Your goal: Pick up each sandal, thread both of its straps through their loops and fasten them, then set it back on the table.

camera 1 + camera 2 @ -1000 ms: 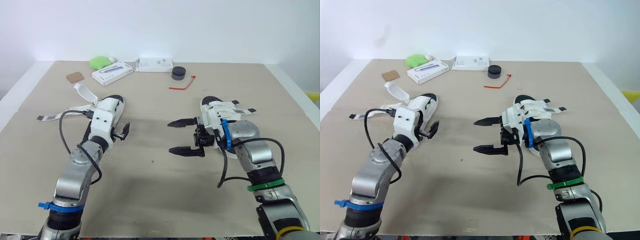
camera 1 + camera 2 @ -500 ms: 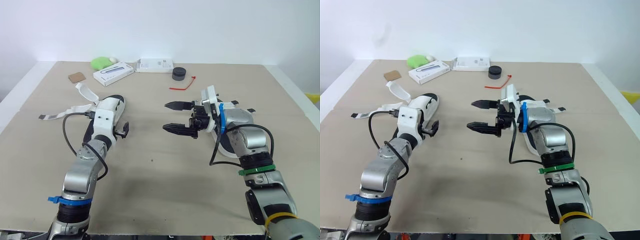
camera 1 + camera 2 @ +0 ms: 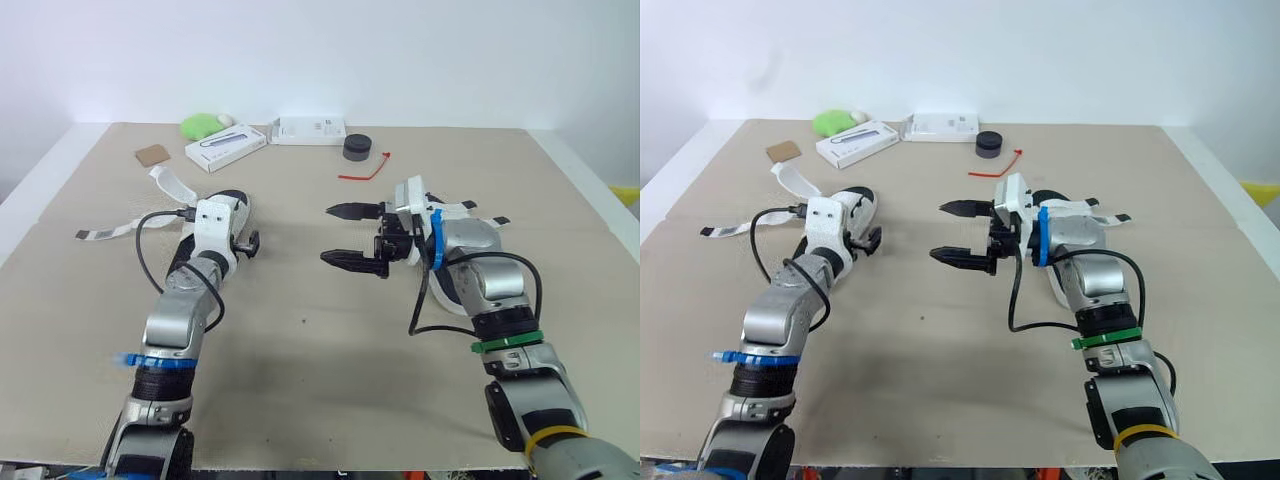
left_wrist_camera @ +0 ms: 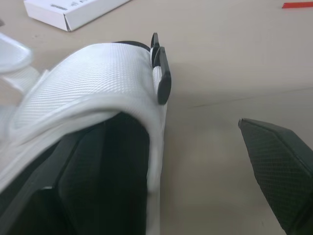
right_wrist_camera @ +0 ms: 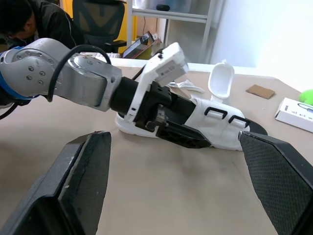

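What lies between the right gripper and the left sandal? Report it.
Only bare table between right gripper and left sandal, seen in left eye view.

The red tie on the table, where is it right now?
In the left eye view the red tie lies far back, slightly right of centre, just in front of the black round container and beyond the right gripper.

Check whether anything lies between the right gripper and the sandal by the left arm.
Nothing visible does: only bare table lies between the open right gripper and that sandal.
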`<state>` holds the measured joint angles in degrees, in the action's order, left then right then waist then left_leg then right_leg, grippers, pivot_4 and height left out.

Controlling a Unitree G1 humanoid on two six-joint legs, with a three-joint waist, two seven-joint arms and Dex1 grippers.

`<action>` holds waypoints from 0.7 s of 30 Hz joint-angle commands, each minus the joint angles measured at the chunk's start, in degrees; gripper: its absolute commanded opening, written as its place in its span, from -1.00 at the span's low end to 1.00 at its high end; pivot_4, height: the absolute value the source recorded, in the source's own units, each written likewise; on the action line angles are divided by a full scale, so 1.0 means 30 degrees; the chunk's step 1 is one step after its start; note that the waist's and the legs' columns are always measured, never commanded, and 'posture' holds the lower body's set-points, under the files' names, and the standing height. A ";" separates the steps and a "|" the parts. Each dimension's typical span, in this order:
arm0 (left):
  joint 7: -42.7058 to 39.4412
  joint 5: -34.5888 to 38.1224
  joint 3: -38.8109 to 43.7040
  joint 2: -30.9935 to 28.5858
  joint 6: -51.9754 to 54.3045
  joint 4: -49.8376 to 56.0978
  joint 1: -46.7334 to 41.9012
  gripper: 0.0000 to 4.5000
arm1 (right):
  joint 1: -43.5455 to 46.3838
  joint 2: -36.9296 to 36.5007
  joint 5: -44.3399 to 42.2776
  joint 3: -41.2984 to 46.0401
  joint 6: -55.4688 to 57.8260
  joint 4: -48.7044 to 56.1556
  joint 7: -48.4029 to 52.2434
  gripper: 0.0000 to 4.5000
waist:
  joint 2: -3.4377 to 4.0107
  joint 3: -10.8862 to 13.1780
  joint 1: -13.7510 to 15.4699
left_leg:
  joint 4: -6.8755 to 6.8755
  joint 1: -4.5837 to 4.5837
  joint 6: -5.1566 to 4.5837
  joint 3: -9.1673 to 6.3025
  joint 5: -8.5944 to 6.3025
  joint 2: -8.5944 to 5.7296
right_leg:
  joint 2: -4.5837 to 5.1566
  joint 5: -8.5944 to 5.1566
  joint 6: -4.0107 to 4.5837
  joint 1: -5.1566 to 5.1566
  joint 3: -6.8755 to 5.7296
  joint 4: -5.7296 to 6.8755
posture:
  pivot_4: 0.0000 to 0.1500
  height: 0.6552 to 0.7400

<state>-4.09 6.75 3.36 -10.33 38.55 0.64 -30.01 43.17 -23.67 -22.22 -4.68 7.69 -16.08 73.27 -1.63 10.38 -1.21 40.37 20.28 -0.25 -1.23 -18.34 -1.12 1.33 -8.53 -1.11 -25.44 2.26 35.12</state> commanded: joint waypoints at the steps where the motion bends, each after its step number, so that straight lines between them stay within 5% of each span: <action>1: -0.0493 -0.0215 0.0092 -0.0449 -0.1189 -0.0759 -0.0796 0.76 | 0.0440 0.0015 0.0039 0.0194 -0.0441 0.0069 -0.0063 1.00 | 0.0000 0.0000 -0.0005 | -0.0003 0.0001 0.0002 0.0003 -0.0001 0.0001 | 0.0004 0.0000 0.0000 -0.0003 0.0002 0.0000 | 1.00 1.00; 10: -0.2234 0.0111 -0.0122 -0.1284 -0.2154 -0.1356 -0.0646 -0.95 | 0.0483 -0.0348 -0.0065 0.0431 -0.0089 0.0020 -0.0048 1.00 | 0.0001 0.0000 0.0003 | -0.0007 0.0002 0.0012 -0.0004 0.0001 0.0005 | 0.0021 0.0001 0.0003 -0.0007 -0.0001 0.0002 | 1.00 1.00; 21: -1.7621 0.4042 -0.2563 -0.8526 -0.8504 0.5569 0.5401 -0.95 | -0.0107 -0.2696 -0.1074 0.1118 0.1434 0.1450 0.1287 1.00 | 0.0009 0.0001 -0.0010 | -0.0030 0.0191 0.0030 0.0035 -0.0013 0.0032 | 0.0037 -0.0025 0.0041 -0.0231 0.0017 -0.0007 | 1.00 1.00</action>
<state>-50.11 16.44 -3.74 -34.01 17.14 12.19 -14.73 42.96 -30.47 -23.78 -3.14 11.24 -14.74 75.93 -1.60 10.38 -1.24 40.28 20.91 -0.16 -1.12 -18.38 -1.01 1.43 -8.62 -0.98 -26.19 2.32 35.09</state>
